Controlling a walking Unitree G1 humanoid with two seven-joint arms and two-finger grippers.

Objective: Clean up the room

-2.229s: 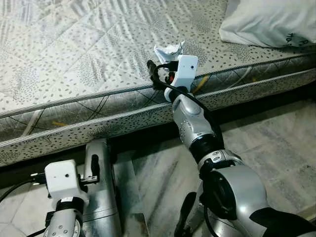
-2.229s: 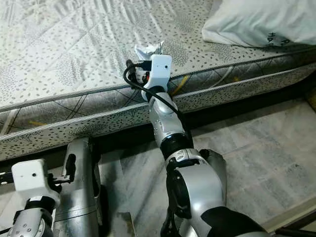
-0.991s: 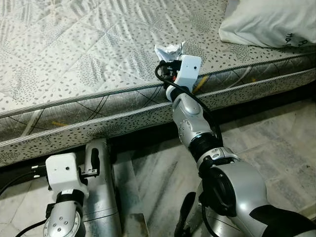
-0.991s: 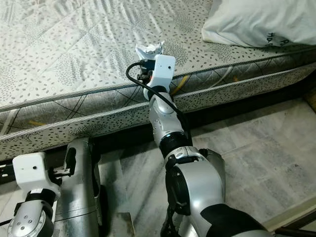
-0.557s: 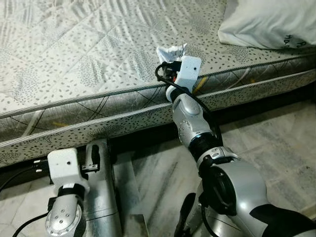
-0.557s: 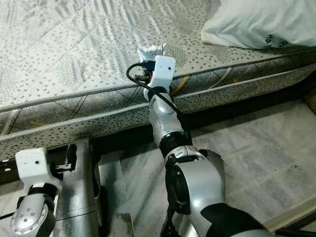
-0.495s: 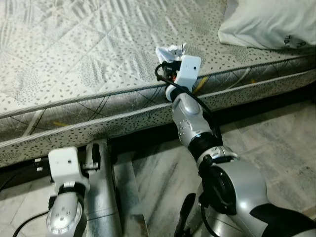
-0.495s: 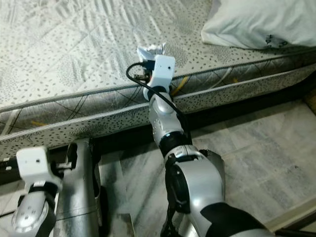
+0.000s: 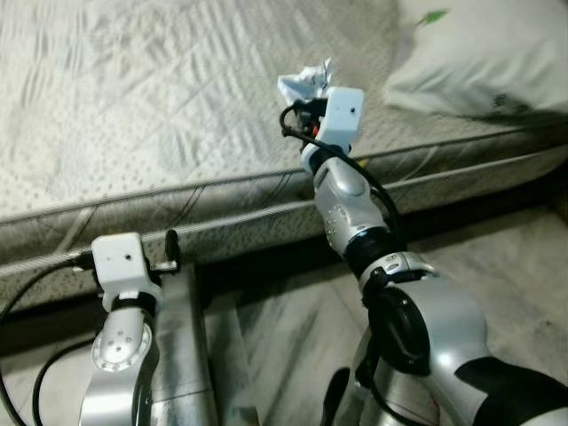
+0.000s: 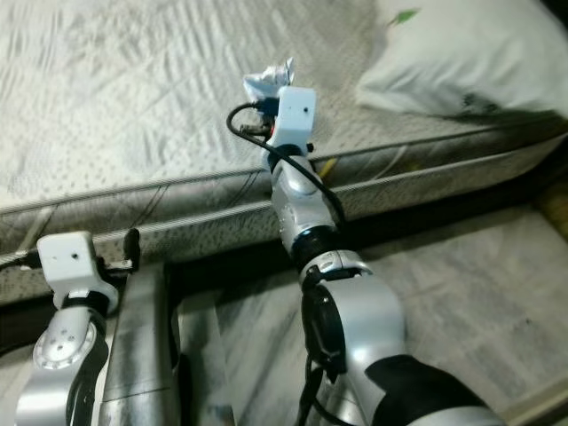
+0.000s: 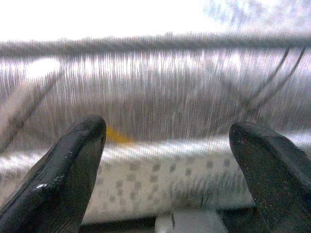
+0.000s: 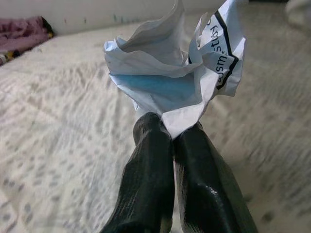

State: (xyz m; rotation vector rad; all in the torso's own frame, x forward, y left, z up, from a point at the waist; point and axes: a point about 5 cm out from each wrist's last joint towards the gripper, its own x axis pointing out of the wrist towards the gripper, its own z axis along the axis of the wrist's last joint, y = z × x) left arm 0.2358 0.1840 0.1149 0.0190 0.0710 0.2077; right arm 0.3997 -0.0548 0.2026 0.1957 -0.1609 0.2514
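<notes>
a wide bed with a pale quilted mattress cover speckled with small grey leaf marks [image 9: 133,98] fills the upper part of the head views. its thick side panel with corded piping and thin diagonal stitch lines [image 10: 177,206] runs across the middle, with a small yellow mark [image 11: 116,136] on the side fabric. a plump white pillow with faint dark printing [image 9: 479,62] lies at the far right corner of the bed, and a small green fleck [image 10: 404,15] sits on its top. below the bed lies a grey marbled stone floor [image 9: 506,257]. a crumpled pink cloth [image 12: 22,31] lies far off at the mattress edge.
</notes>
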